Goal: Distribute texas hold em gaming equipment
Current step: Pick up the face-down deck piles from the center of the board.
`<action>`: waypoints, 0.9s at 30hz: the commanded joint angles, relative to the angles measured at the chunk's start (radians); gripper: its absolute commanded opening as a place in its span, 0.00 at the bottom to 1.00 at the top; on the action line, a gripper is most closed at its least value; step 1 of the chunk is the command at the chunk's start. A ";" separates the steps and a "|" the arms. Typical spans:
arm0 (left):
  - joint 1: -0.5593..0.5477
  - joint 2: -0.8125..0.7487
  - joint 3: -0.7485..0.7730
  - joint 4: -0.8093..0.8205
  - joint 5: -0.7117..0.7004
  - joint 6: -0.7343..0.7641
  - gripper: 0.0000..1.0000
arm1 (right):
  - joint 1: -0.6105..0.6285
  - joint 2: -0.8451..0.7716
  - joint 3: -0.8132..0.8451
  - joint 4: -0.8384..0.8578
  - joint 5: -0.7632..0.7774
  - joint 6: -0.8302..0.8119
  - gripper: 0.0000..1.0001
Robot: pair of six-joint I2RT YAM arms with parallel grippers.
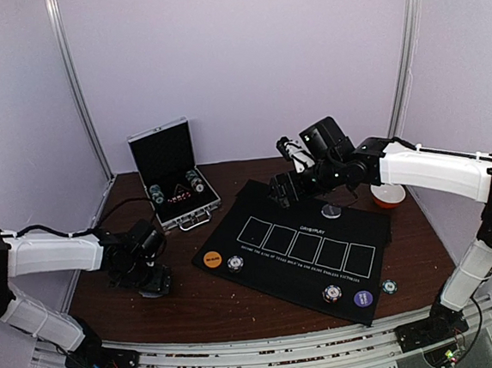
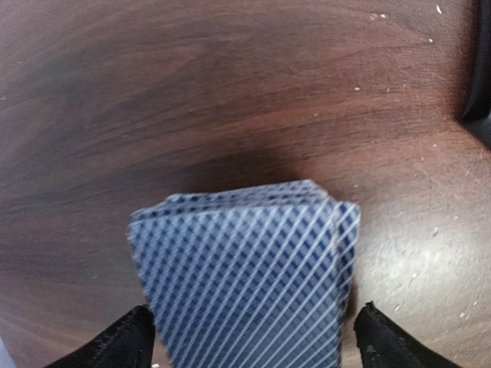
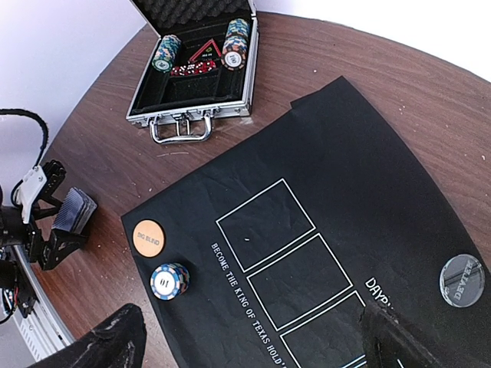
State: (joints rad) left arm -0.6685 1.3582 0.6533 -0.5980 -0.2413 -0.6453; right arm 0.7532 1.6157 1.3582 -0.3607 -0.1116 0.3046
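A deck of blue-grey-backed cards point(image 2: 245, 276) rests on the brown table between the fingers of my left gripper point(image 2: 253, 349). That gripper is open, with a finger close on each side of the deck point(image 3: 75, 208). On the black mat point(image 1: 320, 246) sit an orange button point(image 1: 212, 258) next to a chip stack point(image 1: 235, 262), a dark silver button point(image 1: 330, 211), another chip stack point(image 1: 331, 294) and a purple button point(image 1: 363, 298), and a single chip point(image 1: 389, 287) lies on the table just off the mat's right edge. My right gripper point(image 1: 281, 189) hovers open and empty over the mat's far edge.
An open aluminium case point(image 1: 172, 177) holding more chips point(image 3: 166, 54) stands at the back left of the table. An orange-and-white bowl point(image 1: 389, 195) sits behind the right arm. The mat carries several white rectangles point(image 3: 265, 222).
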 commanded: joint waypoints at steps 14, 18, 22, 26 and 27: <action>0.008 0.078 -0.073 0.134 0.119 0.049 0.74 | 0.008 -0.009 0.004 -0.037 0.050 -0.042 1.00; 0.019 0.107 -0.074 0.143 0.145 0.052 0.73 | 0.008 -0.017 0.005 -0.044 0.059 -0.048 1.00; 0.021 0.110 -0.080 0.143 0.158 0.041 0.78 | 0.008 -0.017 0.007 -0.047 0.065 -0.054 1.00; 0.019 0.103 -0.082 0.141 0.163 0.041 0.70 | 0.008 -0.016 0.011 -0.048 0.070 -0.056 1.00; 0.019 0.101 -0.084 0.145 0.171 0.046 0.66 | 0.008 -0.016 0.012 -0.050 0.071 -0.057 1.00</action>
State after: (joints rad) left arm -0.6552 1.4082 0.6220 -0.4530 -0.1555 -0.6075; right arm 0.7532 1.6157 1.3586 -0.3889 -0.0654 0.2600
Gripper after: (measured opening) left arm 0.718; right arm 0.999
